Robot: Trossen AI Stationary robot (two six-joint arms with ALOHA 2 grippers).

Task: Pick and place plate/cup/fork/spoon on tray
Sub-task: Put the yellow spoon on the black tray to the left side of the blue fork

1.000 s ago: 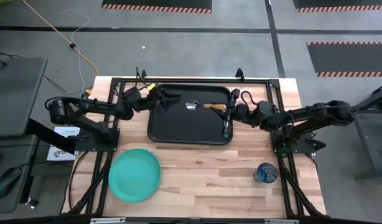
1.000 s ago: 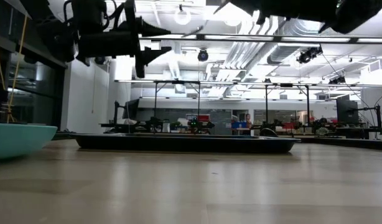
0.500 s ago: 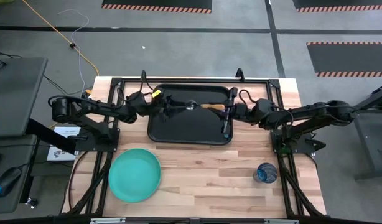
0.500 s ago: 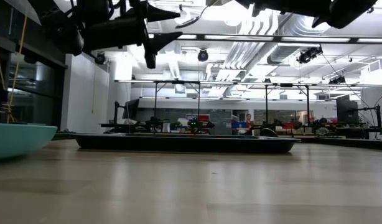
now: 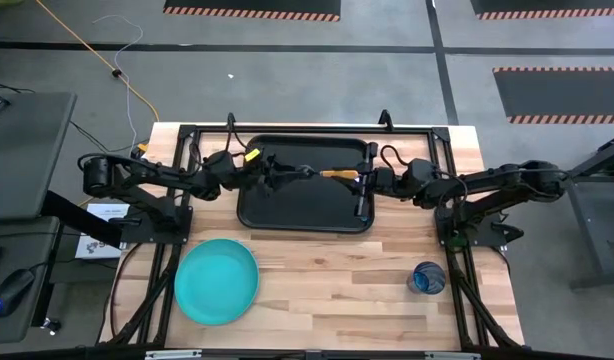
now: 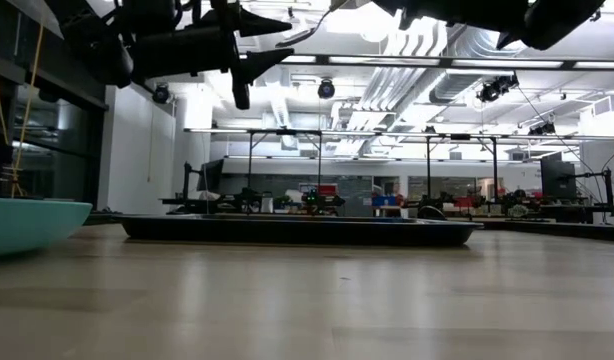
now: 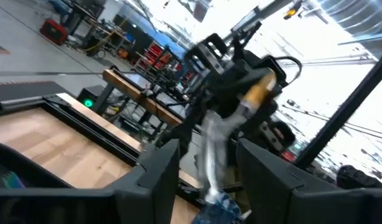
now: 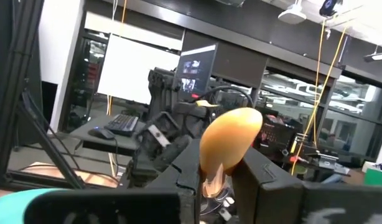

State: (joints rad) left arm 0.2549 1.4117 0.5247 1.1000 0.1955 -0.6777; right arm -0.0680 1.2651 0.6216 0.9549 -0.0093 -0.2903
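Right gripper (image 8: 219,177): two dark fingers at lower centre, closed around a utensil with a rounded orange-yellow handle (image 8: 229,142). Left arm (image 8: 166,134): dark, at centre left behind the handle. Turquoise plate (image 8: 35,194): edge at lower left.

A robotics lab: more arm rigs (image 6: 287,170) on benches stand beyond the table, under exposed ceiling ducts (image 6: 467,45), with hazard-striped mats (image 5: 252,8) on the floor.
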